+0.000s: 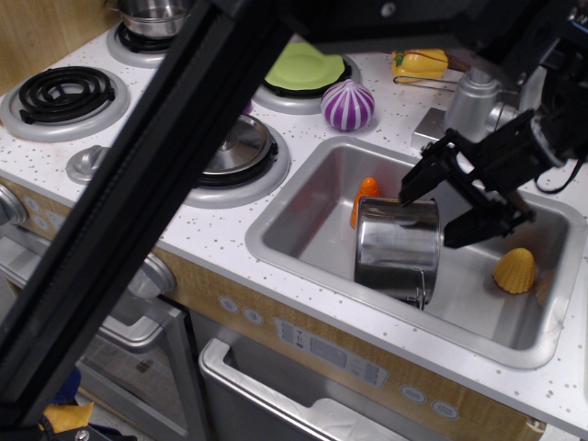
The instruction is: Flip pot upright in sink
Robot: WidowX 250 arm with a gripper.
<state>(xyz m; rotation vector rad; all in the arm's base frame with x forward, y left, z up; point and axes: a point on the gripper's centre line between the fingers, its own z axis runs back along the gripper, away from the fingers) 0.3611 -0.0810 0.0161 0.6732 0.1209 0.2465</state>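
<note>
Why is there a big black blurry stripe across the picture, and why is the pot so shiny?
In the observation.image view, the black stripe is something dark very near the camera, so it is out of focus and hides part of the stove. The pot has mirror-like sides that reflect the sink; the tool above it looks sharp.

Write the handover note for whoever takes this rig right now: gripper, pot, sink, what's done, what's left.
Gripper: open, fingers spread over the far rim of the pot, nothing clamped.
Pot: in the sink, tipped on its side, open rim facing the back.
Also in the basin: an orange piece behind the pot, a yellow piece to its right.
Done: gripper brought to the pot.
Left: close on the rim, turn the pot upright, set it down in the sink, release.
</note>
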